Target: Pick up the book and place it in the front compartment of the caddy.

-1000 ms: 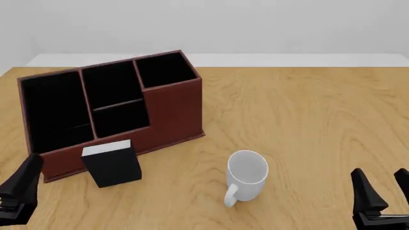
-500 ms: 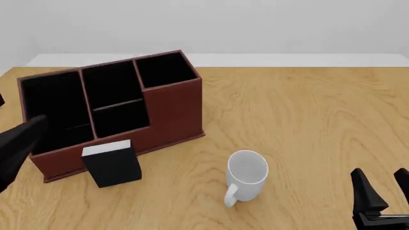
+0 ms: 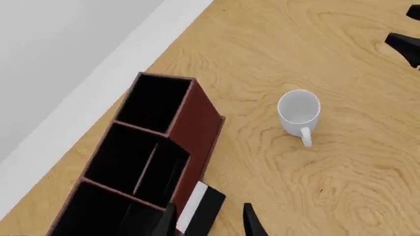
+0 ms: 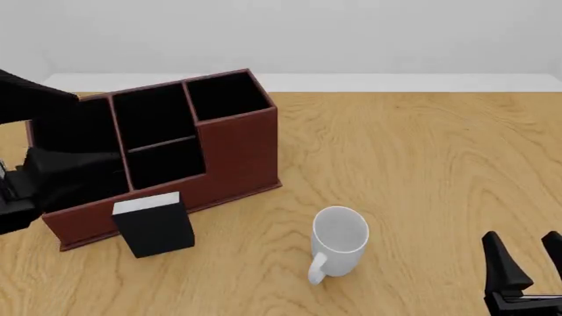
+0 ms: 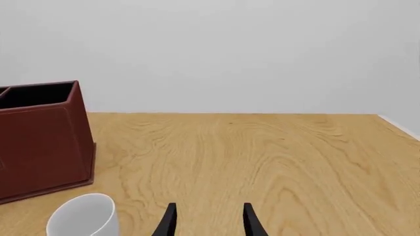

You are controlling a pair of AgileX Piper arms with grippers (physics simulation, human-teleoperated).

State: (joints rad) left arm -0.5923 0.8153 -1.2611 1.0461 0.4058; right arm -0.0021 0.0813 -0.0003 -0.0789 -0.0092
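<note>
Left hand (image 3: 206, 223) spread, empty, above book (image 3: 202, 212); book lower left, against caddy (image 4: 237, 151) front; left arm nearer.

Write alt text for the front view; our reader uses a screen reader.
A black book stands on a wooden table against the front of a reddish-brown caddy, with a white mug to its right. The left arm hangs over the caddy's left end; the right claw is open at bottom right.

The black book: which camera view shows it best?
The front view: the book stands whole and unobstructed before the caddy. The left wrist view catches only part of it, cut by the picture's edge between the fingers. The right wrist view does not show it.
</note>
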